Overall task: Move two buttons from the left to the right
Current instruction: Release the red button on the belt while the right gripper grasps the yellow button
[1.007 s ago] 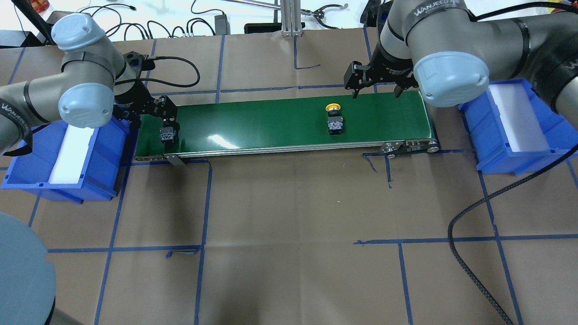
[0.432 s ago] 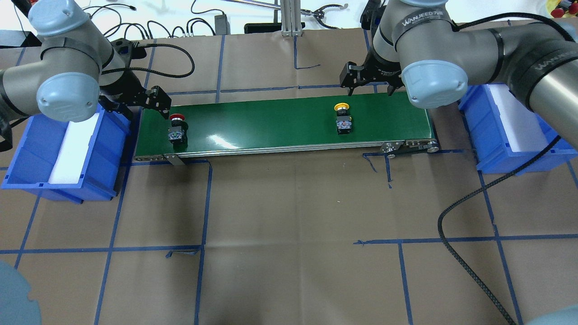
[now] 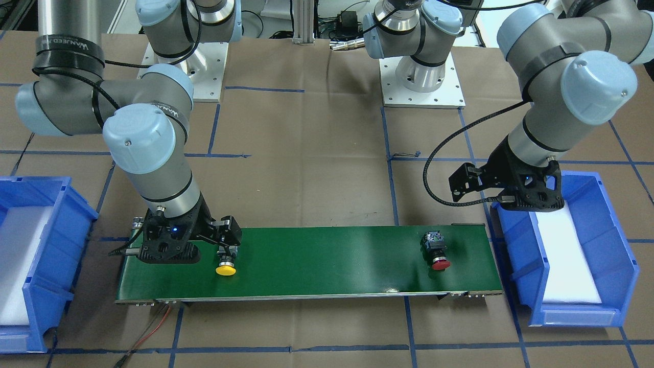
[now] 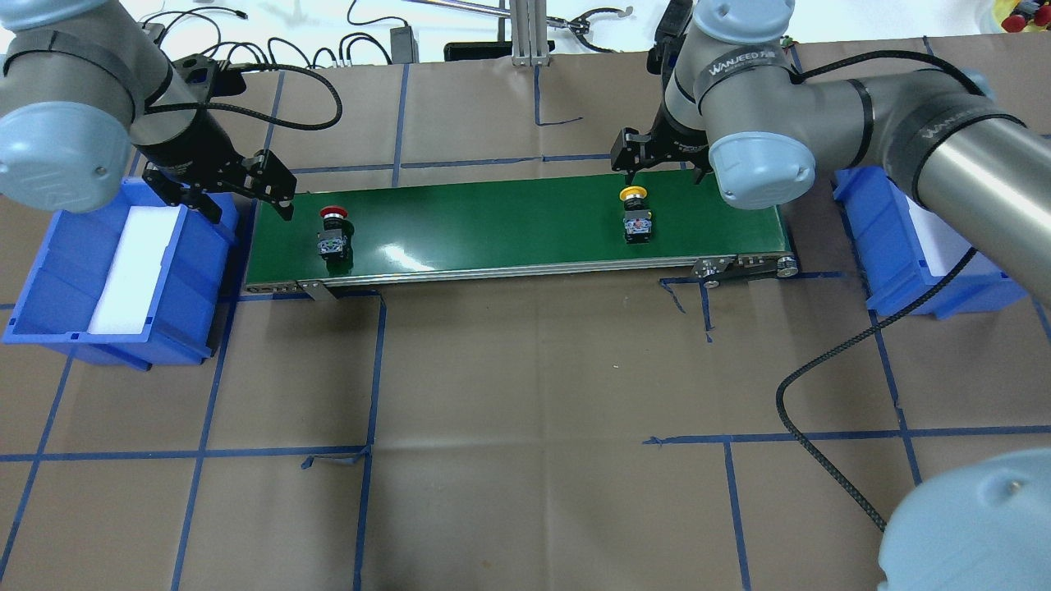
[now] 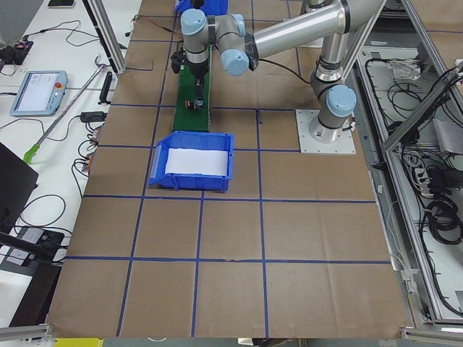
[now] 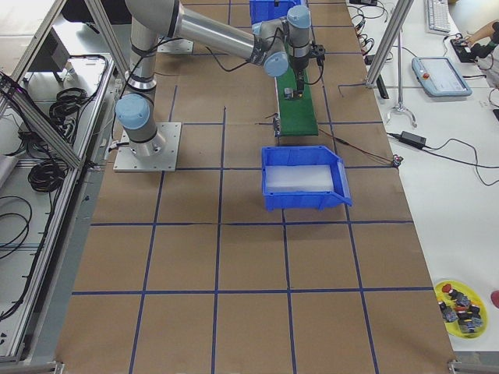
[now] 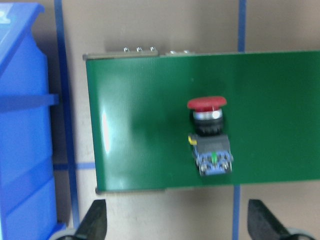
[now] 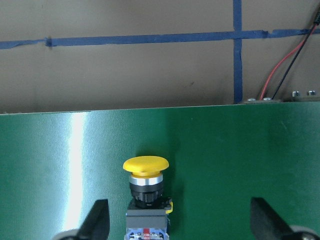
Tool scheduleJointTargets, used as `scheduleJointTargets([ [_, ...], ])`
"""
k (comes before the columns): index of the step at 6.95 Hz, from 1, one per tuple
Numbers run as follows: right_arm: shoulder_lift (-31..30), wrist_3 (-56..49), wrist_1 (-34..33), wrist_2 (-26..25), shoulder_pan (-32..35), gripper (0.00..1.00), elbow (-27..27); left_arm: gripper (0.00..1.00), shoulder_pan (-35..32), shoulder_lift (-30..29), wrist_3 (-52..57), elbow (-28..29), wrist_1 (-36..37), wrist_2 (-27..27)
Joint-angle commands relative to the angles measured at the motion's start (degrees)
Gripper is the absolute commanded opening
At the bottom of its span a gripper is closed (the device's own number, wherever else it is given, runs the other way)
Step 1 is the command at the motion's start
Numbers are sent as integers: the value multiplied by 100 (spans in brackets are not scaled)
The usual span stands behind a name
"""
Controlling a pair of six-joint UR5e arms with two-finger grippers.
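Left end effector (image 4: 251,207): fingers spread wide, empty, over the green belt's (image 4: 509,222) left end in the overhead view.
Right end effector (image 4: 662,168): fingers spread wide, empty, above the yellow button (image 4: 636,217), clear of it.
Left arm (image 4: 49,156): wrist pointing down, its joints above the left bin (image 4: 193,271).
Right arm (image 4: 821,98): stretched in from the right edge, across the right bin (image 4: 887,271).
Buttons: two, both lying on the belt, well apart; red button (image 4: 332,234) left, yellow right.
Bins: two, blue, on the desk (image 4: 525,369).

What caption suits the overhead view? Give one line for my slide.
Red-capped button and yellow-capped button lie on the green belt; the right arm's open jaws hang near the yellow one.
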Motion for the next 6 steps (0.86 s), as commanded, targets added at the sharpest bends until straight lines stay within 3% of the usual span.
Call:
scheduleJointTargets([
  [1, 414, -57, -8, 53, 5, 100, 15, 100, -289, 650, -462, 67, -975, 40],
  [2, 555, -49, -8, 27, 5, 100, 15, 100, -465, 783, -779, 163, -1301, 40],
  [3, 609, 12, -17, -8, -4, 93, 15, 100, -580, 845, -852, 269, -1539, 49],
  [4, 575, -4, 87, -34, -21, 39, 15, 100, -599, 820, -957, 287, -1620, 58],
  [5, 531, 4, 315, -35, -30, 9, -3, 100, -712, 837, -1019, 287, -1629, 171],
  [6, 409, 4, 352, -52, -39, 5, -3, 100, -826, 855, -1029, 296, -1612, 216],
])
